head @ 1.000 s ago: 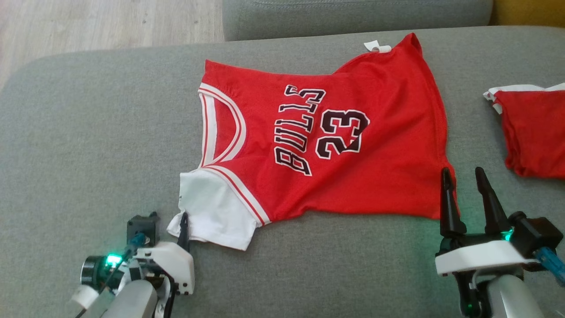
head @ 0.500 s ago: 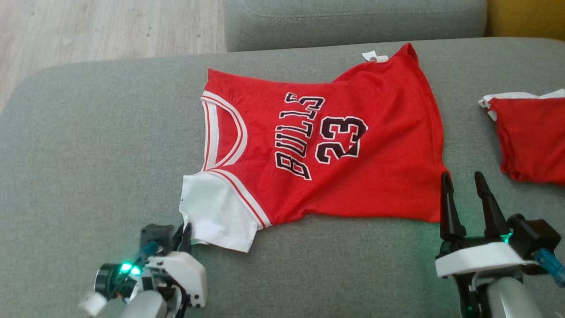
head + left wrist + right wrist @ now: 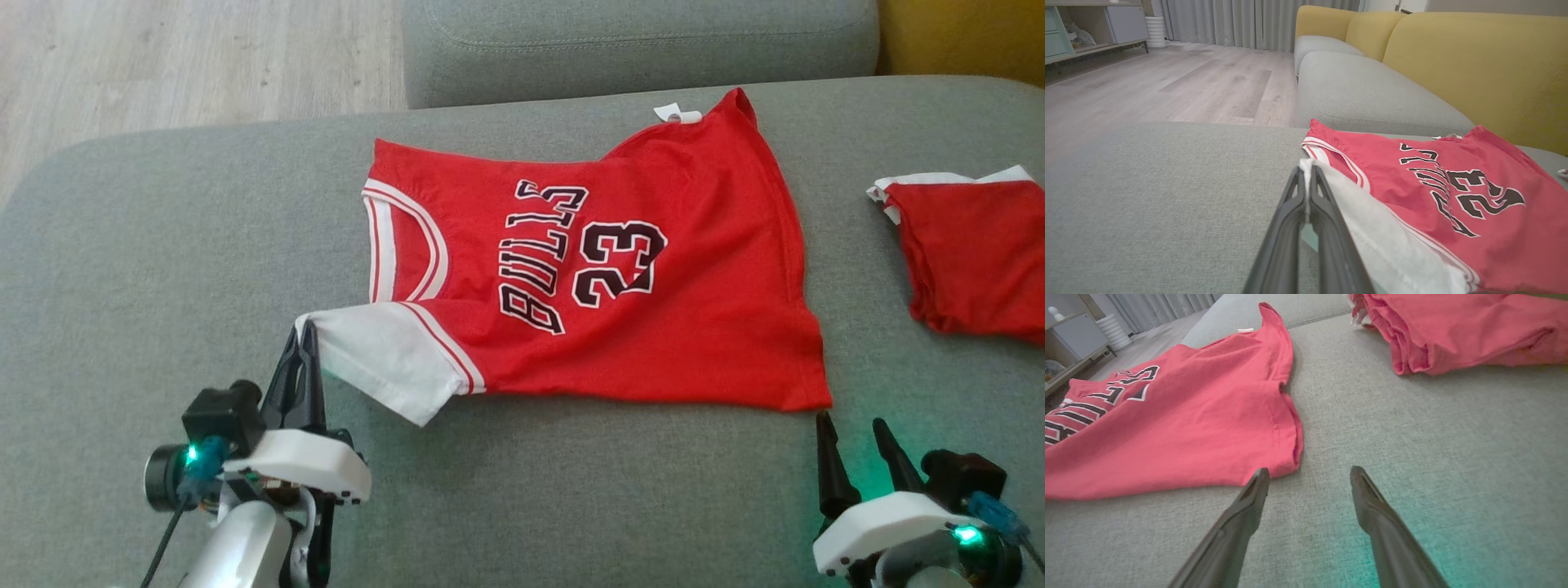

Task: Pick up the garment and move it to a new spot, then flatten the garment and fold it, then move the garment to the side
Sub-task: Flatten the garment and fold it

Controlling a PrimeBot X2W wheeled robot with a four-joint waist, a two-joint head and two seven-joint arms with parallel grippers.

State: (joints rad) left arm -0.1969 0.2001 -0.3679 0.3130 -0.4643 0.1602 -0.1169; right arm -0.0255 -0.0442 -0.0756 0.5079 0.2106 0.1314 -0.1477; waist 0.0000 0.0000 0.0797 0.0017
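one sleeve (image 3: 384,351) in left tool (image 3: 302,331); second garment (image 3: 971,253) cut off, perhaps folded

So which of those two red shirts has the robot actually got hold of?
The spread-out shirt printed BULLS 23: the left gripper is pinched shut on its white sleeve. The other red shirt lies folded off to the right, untouched.

The red fabric basketball jersey (image 3: 694,327) with white trim carries the word "BULLS" in black letters edged with white. Beside it is the number "23" in the same style. Both lie sideways in the head view.
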